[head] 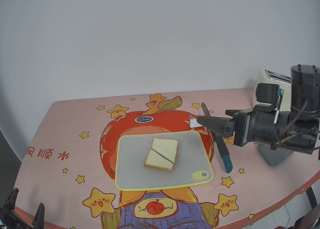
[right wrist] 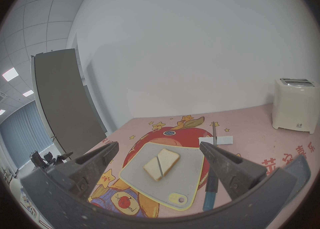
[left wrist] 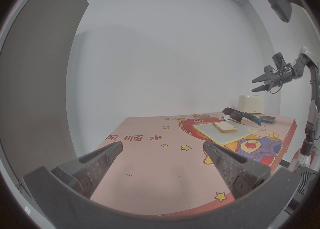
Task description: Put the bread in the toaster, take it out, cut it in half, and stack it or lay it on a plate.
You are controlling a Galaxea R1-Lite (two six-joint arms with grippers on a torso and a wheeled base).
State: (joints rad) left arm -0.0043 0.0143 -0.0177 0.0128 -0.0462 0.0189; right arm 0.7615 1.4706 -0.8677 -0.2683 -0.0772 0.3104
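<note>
The bread [head: 162, 154], cut on the slant into two halves that lie touching, sits at the middle of the board [head: 133, 169]. It lies to the left of my right gripper [head: 212, 114], which hangs spread and empty above the board's right edge and the knife [head: 221, 146] beside it. My left gripper [left wrist: 162, 144], also spread, hangs well off the board's near-left corner.

Even, bright overhead light; lit ceiling panels [right wrist: 10, 74] glow; soft shadows on the surface [head: 66, 133]; wrist views bulge, dark-cornered.
</note>
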